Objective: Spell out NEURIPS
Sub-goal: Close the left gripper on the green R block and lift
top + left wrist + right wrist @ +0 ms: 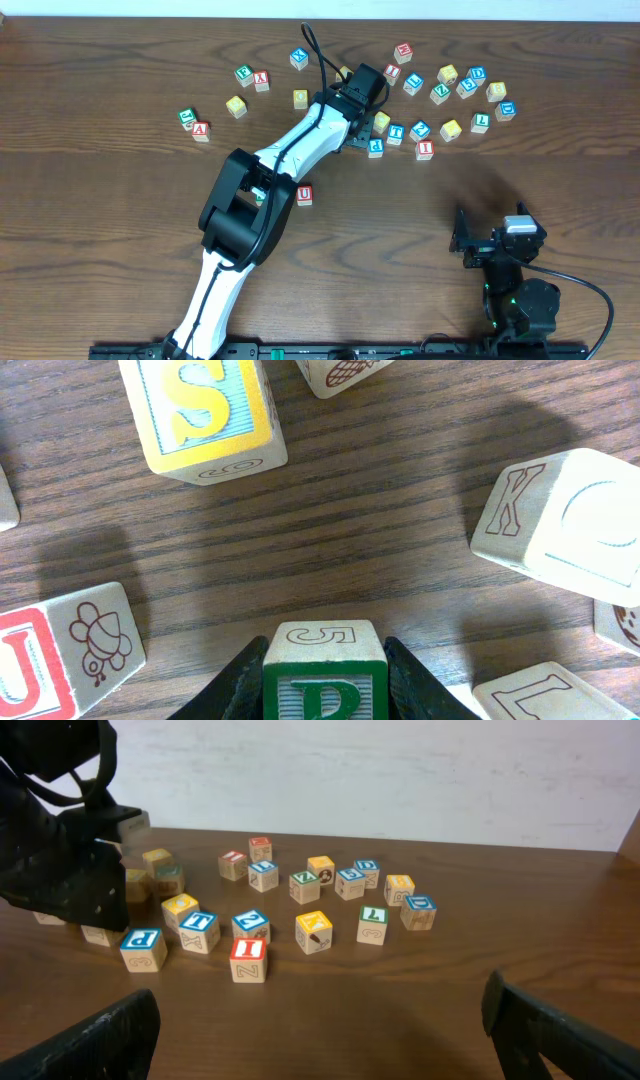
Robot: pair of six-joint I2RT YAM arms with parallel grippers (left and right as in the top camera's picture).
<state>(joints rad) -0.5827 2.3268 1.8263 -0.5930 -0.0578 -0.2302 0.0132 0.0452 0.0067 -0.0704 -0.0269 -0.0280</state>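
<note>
two grippers, one cube gripped: the left gripper (pixel 325 650) pinches the green r cube (pixel 325 690), a black finger (pixel 240 685) flat against each side face, the cube square between the jaws. counting that one, eight cubes show in its wrist view: the yellow s cube (pixel 200 410) ahead and toward the left-hand finger, one cut off by the frame straight ahead, the k cube (pixel 565 520) ahead and toward the other finger, the l cube (pixel 540 695) just beside that finger, a red-bordered cube (pixel 60 655) near the left-hand finger, and two slivers at the frame's sides. none of them touches the fingers. directly ahead of the jaws, between s and k, lies a band of bare table (pixel 380 550). from overhead one red u cube (pixel 303 195) sits well behind these jaws, beside the arm's elbow. the right gripper (pixel 320 1030) has its jaws spread wide with nothing between them. a broad stretch of bare wood lies ahead of them. the nearest cubes past it are one red i cube (pixel 248 960) straight ahead and one blue p cube (pixel 143 950) off toward the left-hand finger, apart from each other. the loose scatter lies farther ahead, well short of the table's far edge.
</note>
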